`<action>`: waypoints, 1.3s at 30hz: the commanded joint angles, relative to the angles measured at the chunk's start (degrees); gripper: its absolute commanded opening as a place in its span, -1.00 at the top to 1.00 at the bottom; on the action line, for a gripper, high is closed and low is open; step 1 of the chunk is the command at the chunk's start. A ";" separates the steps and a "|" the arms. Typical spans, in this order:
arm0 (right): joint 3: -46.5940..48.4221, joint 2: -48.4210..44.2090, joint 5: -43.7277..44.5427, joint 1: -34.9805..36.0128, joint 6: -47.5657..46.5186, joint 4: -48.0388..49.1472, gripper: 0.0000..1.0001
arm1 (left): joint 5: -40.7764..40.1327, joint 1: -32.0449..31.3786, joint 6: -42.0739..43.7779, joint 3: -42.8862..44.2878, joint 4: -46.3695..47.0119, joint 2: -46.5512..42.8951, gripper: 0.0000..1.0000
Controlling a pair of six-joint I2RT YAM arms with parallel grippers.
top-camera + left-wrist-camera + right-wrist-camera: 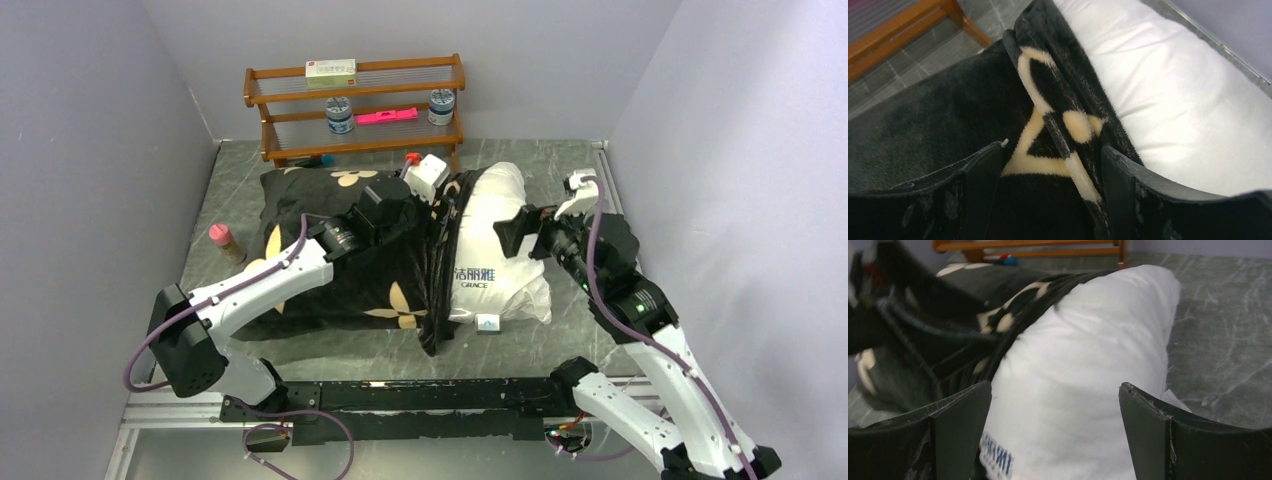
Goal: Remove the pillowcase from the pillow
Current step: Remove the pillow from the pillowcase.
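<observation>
One pillow [503, 205] lies across the middle of the grey marbled table [330, 348]. One pillowcase [300, 200] is on it, black plush with tan flower motifs. The case covers the pillow's left part. The right part sticks out bare and white, with blue printed characters [474, 272] near the front edge. The mouth of the case is bunched into a dark ridge that runs front to back across the pillow.

Two arms reach in, one from each side. The left gripper [1051, 146] sits on that ridge. Its two fingers [980, 175] stand well apart, one on flat plush and the other just beside the folded hem and the white fabric. The fold lies loose between them and is not pinched. The right gripper [1053, 390] hovers over the bare end of the pillow with its jaws spread as wide as they go, and it holds nothing.

At the back stands one wooden rack [355, 92]. One flat box [331, 68] lies on its top tier. On the tier below are two small jars [340, 115], with one pink flat object [387, 116] between them. One small bottle with a pink cap [226, 243] rests on the table left of the pillowcase, apart from it.
</observation>
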 commanded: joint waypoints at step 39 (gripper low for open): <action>-23.59 -0.36 -15.67 0.18 5.89 26.32 1.00 | 10.17 -0.04 -2.26 0.47 -1.15 -4.60 -0.54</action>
